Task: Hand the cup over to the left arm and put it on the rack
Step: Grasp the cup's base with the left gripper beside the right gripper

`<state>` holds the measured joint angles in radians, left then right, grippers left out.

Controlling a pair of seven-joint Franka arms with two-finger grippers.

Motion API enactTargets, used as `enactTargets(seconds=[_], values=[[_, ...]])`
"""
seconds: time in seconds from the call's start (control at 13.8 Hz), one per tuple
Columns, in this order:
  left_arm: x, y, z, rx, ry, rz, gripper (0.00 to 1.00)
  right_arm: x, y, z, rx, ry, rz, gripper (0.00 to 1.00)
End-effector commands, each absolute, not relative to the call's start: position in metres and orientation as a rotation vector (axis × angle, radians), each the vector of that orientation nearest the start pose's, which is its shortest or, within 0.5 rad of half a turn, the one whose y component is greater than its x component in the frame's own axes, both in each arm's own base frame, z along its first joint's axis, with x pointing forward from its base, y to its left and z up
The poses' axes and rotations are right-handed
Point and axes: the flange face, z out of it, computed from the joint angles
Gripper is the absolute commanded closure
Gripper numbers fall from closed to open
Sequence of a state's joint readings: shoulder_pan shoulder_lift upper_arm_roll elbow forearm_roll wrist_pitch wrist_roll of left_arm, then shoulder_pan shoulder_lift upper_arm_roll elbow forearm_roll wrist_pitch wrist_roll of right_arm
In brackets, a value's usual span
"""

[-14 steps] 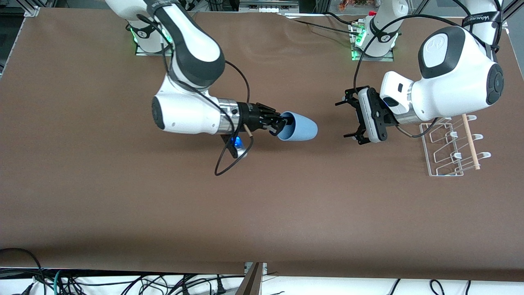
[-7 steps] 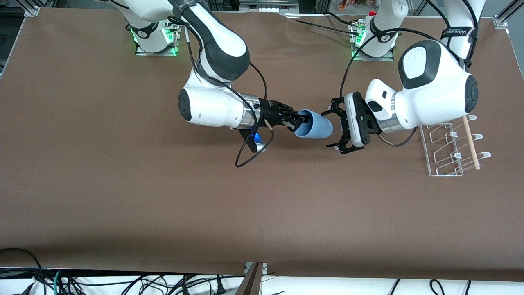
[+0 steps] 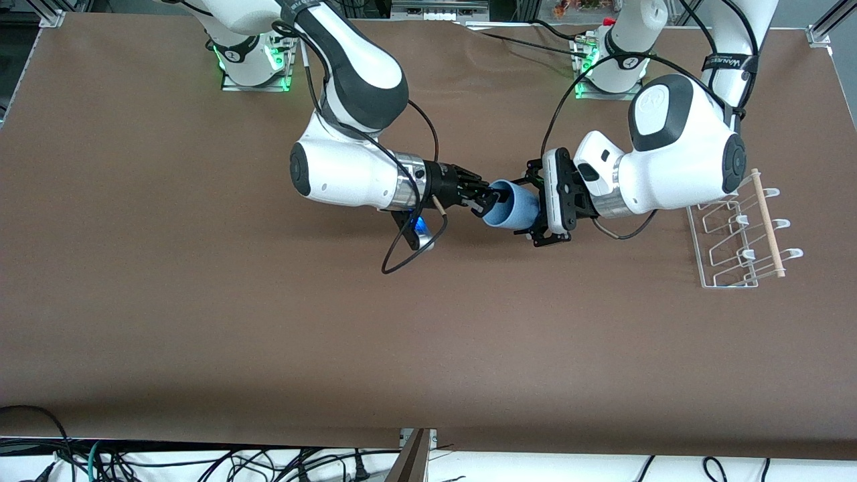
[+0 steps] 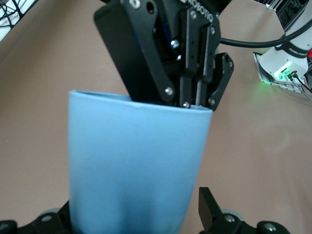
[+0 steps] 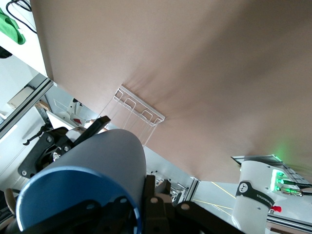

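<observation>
The light-blue cup [image 3: 514, 209] hangs on its side over the middle of the table. My right gripper [image 3: 491, 199] is shut on its rim, one finger inside and one outside [image 5: 141, 195]. My left gripper [image 3: 533, 206], on the white boxy hand, stands open around the cup's base end. In the left wrist view the cup [image 4: 136, 165] fills the space between the fingers [image 4: 208, 204], and a narrow gap shows beside this one. The white wire rack [image 3: 733, 241] with its wooden dowel [image 3: 768, 224] stands at the left arm's end of the table.
A black cable loop [image 3: 402, 258] hangs under the right wrist. Both arm bases with green lights [image 3: 251, 60] [image 3: 609, 67] stand along the table's back edge. The left arm's big elbow joint [image 3: 683, 154] hovers just beside the rack.
The right arm carried the cup toward the left arm, then held still. The left gripper moved in until its fingers straddle the cup's base.
</observation>
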<state>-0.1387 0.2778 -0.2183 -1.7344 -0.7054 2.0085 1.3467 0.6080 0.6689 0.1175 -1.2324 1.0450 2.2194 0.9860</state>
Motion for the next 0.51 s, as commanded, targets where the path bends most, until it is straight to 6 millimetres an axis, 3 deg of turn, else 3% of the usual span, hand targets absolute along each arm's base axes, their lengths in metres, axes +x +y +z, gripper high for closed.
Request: enactTargets(seconds=[0.0, 0.07, 0.14, 0.22, 0.43], values=[[0.588, -0.254, 0.44, 1.874, -1.611, 0.463, 0.9, 0.584, 0.523, 0.431, -1.964, 0.903, 0.68, 1.0], [0.589, -0.251, 0.441, 1.877, -1.607, 0.463, 1.0, 0.584, 0.522, 0.431, -1.966, 0.897, 0.675, 0.87], [0.589, -0.251, 0.441, 1.876, -1.607, 0.461, 1.0, 0.588, 0.519, 0.431, -1.962, 0.902, 0.671, 0.57], [0.589, -0.25, 0.442, 1.877, -1.606, 0.464, 1.0, 0.592, 0.513, 0.433, -1.961, 0.903, 0.666, 0.33], [0.59, -0.249, 0.444, 1.878, -1.605, 0.468, 1.0, 0.615, 0.477, 0.45, -1.947, 0.918, 0.649, 0.06]])
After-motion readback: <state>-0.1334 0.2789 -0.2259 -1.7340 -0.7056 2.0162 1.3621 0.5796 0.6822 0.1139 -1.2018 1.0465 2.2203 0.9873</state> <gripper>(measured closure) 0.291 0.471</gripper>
